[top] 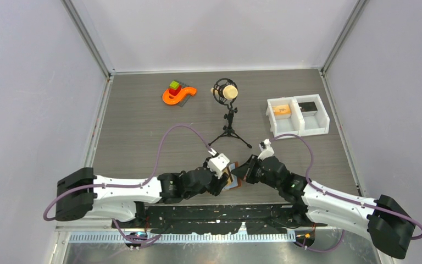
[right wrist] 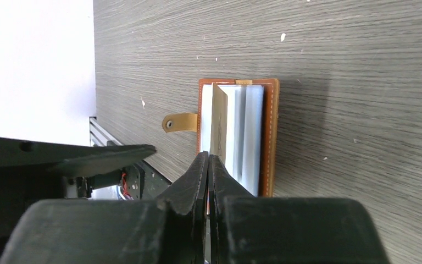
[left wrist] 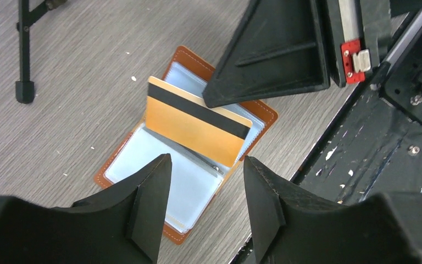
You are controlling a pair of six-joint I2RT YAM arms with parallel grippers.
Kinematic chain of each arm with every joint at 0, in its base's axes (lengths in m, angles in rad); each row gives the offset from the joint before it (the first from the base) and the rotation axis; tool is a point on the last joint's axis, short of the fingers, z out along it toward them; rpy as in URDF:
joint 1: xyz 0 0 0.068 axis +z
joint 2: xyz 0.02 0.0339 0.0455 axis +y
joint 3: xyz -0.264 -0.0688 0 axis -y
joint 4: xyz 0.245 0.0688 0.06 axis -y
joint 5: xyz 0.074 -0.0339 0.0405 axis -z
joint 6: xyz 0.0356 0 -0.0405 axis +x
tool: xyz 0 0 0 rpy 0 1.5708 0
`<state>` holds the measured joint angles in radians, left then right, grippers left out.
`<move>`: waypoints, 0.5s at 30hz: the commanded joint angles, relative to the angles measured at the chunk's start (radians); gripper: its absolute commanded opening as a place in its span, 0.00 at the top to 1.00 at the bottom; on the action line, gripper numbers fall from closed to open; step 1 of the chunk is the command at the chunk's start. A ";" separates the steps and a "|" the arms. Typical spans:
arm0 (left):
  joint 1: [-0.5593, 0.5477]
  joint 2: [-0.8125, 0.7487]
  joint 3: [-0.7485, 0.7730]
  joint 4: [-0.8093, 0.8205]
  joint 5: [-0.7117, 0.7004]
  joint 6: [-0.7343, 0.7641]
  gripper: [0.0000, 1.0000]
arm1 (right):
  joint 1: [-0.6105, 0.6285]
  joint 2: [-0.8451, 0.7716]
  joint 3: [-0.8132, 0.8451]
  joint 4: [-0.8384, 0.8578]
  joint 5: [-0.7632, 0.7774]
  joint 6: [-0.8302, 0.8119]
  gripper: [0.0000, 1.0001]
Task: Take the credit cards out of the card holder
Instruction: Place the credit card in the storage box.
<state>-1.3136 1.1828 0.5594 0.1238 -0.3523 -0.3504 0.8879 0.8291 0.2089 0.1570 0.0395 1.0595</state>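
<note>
The card holder [left wrist: 159,165] lies open on the table, brown leather outside and pale blue-grey sleeves inside, with its tab [right wrist: 178,122] sticking out at one edge. A gold credit card [left wrist: 192,129] with a black stripe stands partly out of a sleeve. My right gripper [right wrist: 207,157] is shut on that card's edge, and the card [right wrist: 218,121] shows edge-on there. Just above the holder's near half, my left gripper [left wrist: 206,165] hangs open with nothing between its fingers. In the top view both grippers [top: 228,176] [top: 244,170] meet over the holder [top: 234,182].
A microphone on a black tripod [top: 228,93] stands mid-table, one leg [left wrist: 25,55] near the holder. A white two-compartment bin [top: 298,115] sits at the back right and an orange toy [top: 177,94] at the back left. The black mounting plate [left wrist: 373,143] borders the table's front edge.
</note>
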 commanded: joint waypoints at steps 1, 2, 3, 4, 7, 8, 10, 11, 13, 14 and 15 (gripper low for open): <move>-0.031 0.069 0.056 0.045 -0.023 0.066 0.46 | -0.005 0.013 0.049 0.051 0.011 0.065 0.95; -0.041 0.085 0.066 0.046 -0.029 0.071 0.46 | -0.006 0.020 0.049 0.061 0.009 0.071 0.95; -0.051 0.106 0.078 0.046 -0.040 0.075 0.46 | -0.007 0.024 0.048 0.065 0.005 0.082 0.95; -0.062 0.122 0.090 0.044 -0.056 0.076 0.45 | -0.006 0.027 0.048 0.073 0.004 0.086 0.95; -0.080 0.169 0.122 0.039 -0.089 0.077 0.45 | -0.006 0.028 0.050 0.075 0.008 0.096 0.95; -0.083 0.182 0.131 0.038 -0.102 0.075 0.45 | -0.006 0.029 0.051 0.073 0.010 0.097 0.95; -0.088 0.202 0.142 0.040 -0.112 0.074 0.44 | -0.006 0.029 0.054 0.070 0.010 0.099 0.95; -0.090 0.210 0.146 0.042 -0.114 0.074 0.44 | -0.006 0.029 0.055 0.069 0.011 0.102 0.95; -0.091 0.222 0.152 0.046 -0.118 0.074 0.44 | -0.007 0.027 0.054 0.069 0.013 0.107 0.95; -0.092 0.229 0.156 0.046 -0.124 0.072 0.44 | -0.006 0.025 0.052 0.069 0.015 0.108 0.95; -0.093 0.235 0.157 0.046 -0.132 0.069 0.44 | -0.006 0.022 0.052 0.069 0.016 0.111 0.95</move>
<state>-1.3994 1.3975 0.6758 0.1230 -0.4244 -0.2855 0.8860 0.8577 0.2211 0.1799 0.0391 1.1450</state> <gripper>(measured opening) 0.556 0.070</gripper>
